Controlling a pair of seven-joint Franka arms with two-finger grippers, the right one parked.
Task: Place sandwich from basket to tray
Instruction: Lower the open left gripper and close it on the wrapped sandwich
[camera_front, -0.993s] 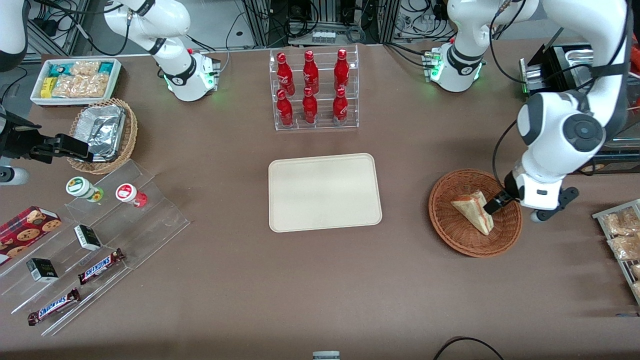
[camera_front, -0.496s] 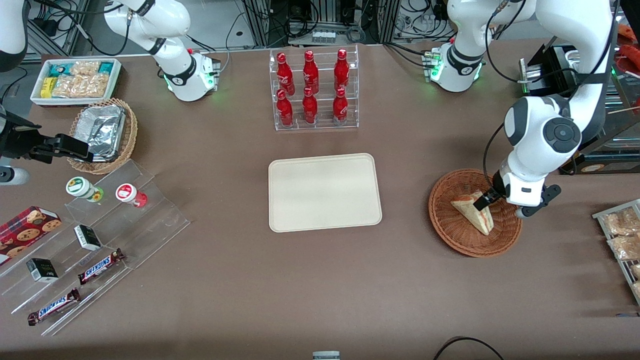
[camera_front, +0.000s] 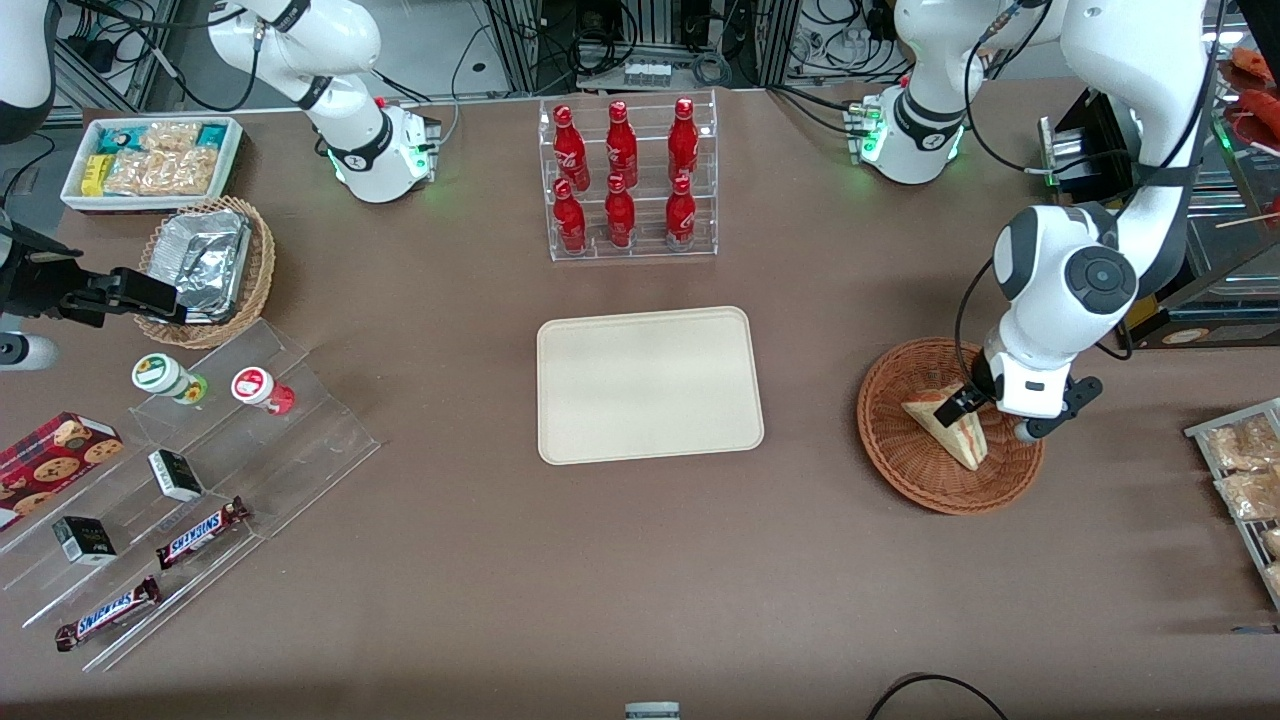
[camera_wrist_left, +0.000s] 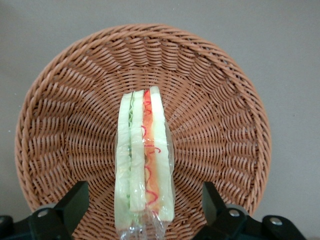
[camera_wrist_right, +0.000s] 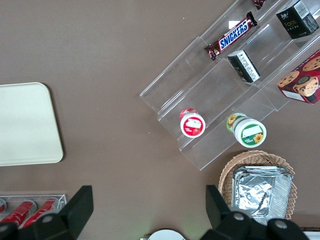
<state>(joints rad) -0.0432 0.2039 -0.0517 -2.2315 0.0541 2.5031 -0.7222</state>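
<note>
Two black fingers (camera_wrist_left: 75, 200) of the left arm's gripper (camera_wrist_left: 142, 210) stand spread wide, one on each flat side of the sandwich (camera_wrist_left: 144, 165), with a clear gap to the bread on both sides, so the gripper is released and grasps nothing yet. The sandwich stands on edge in the reddish-brown basket (camera_wrist_left: 60, 100), its red and pink filling showing along the cut edge, with clear wrap crinkled at the end nearest the gripper. Compared with half a second and a full second ago, the front view shows the gripper (camera_front: 962, 403) shifted across the basket (camera_front: 900, 470) toward the tray, from the sandwich's outer edge to a spot over the wedge (camera_front: 950, 430), and the arm's elbow drawn in the same way; the sandwich itself has not moved. That suggests the approach is still under way and lowering the open gripper to the sandwich is the step in hand. The cream tray (camera_front: 650, 385) lies well apart toward the table's middle, bare, with the transfer still wholly to do.
</note>
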